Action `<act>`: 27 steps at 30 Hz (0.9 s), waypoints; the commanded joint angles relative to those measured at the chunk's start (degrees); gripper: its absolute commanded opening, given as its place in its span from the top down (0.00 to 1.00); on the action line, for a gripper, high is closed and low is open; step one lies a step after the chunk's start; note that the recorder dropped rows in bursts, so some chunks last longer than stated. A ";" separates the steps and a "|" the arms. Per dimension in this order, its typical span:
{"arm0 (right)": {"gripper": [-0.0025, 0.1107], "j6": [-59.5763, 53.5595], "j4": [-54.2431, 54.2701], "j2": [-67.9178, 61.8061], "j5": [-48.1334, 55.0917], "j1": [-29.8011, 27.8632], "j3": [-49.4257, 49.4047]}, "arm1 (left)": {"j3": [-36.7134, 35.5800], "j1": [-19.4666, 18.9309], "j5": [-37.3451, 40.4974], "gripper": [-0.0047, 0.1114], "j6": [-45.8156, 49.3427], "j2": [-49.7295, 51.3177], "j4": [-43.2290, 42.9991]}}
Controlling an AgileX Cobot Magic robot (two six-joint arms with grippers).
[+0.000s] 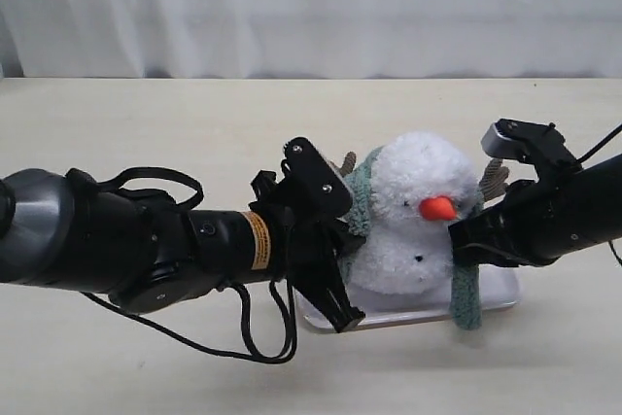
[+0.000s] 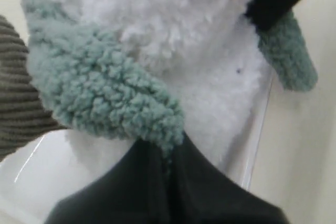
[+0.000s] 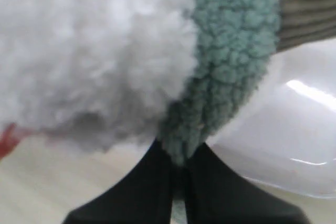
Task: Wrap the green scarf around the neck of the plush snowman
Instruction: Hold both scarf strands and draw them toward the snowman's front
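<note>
The plush snowman (image 1: 423, 211) sits upright on a white tray (image 1: 496, 296), orange nose pointing right. The green scarf (image 1: 362, 193) runs behind its neck; one end hangs down at the front right (image 1: 467, 298). My left gripper (image 1: 342, 240) is pressed against the snowman's left side, shut on the scarf (image 2: 105, 93). My right gripper (image 1: 465, 238) is at the snowman's right side just below the nose, shut on the scarf (image 3: 226, 77). White fluff (image 3: 89, 56) fills much of the right wrist view.
The tray (image 2: 257, 140) rests on a pale beige table (image 1: 146, 133) with a white curtain (image 1: 311, 7) behind. Brown corduroy twig arms (image 1: 496, 180) stick out on both sides of the snowman; one arm (image 2: 16, 93) lies beside the scarf.
</note>
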State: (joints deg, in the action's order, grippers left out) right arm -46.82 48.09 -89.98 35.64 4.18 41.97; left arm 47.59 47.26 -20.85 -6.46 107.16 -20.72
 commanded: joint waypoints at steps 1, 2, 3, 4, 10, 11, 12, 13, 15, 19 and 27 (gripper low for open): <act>0.94 -2.61 4.03 0.14 6.04 -0.02 0.06 | 0.13 0.06 -1.57 0.96 -13.26 -0.47 -8.10; 0.94 -3.09 4.58 0.14 6.45 -0.02 0.06 | 0.13 0.06 -2.63 0.96 -19.44 -0.47 -13.97; 0.94 -3.07 4.58 0.14 6.84 -0.02 0.06 | 0.13 0.06 -3.29 0.96 -24.09 -0.47 -17.35; 0.94 -3.07 4.58 0.14 7.09 -0.02 0.06 | 0.13 0.06 -3.97 0.96 -28.74 -0.47 -21.44; 0.94 -3.35 5.13 0.14 8.35 -0.02 0.06 | 0.13 0.06 -4.40 0.96 -43.23 -0.47 -31.16; 0.94 -3.33 5.13 0.14 8.24 -0.02 0.06 | 0.13 0.06 -4.41 0.96 -44.16 -0.47 -31.16; 0.94 -3.33 5.13 0.14 8.24 -0.02 0.06 | 0.13 0.06 -4.41 0.96 -44.86 -0.47 -31.25; 0.94 -3.33 5.13 0.14 8.14 -0.02 0.06 | 0.13 0.06 -4.41 0.96 -45.00 -0.47 -31.25; 0.94 -3.33 5.13 0.14 8.14 -0.02 0.06 | 0.13 0.06 -4.41 0.96 -45.29 -0.33 -31.25; 0.94 -3.47 5.37 0.14 7.69 -0.02 -0.52 | 0.17 0.06 -4.41 0.96 -46.11 1.55 -31.25; 0.94 -4.71 7.60 -2.37 7.29 -0.02 -1.50 | 1.29 0.06 -9.38 0.96 -46.20 4.12 -31.53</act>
State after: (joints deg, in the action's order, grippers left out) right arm -49.82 53.92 -91.38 42.02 4.18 40.75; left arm 48.27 47.26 -26.66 -52.19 111.15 -51.85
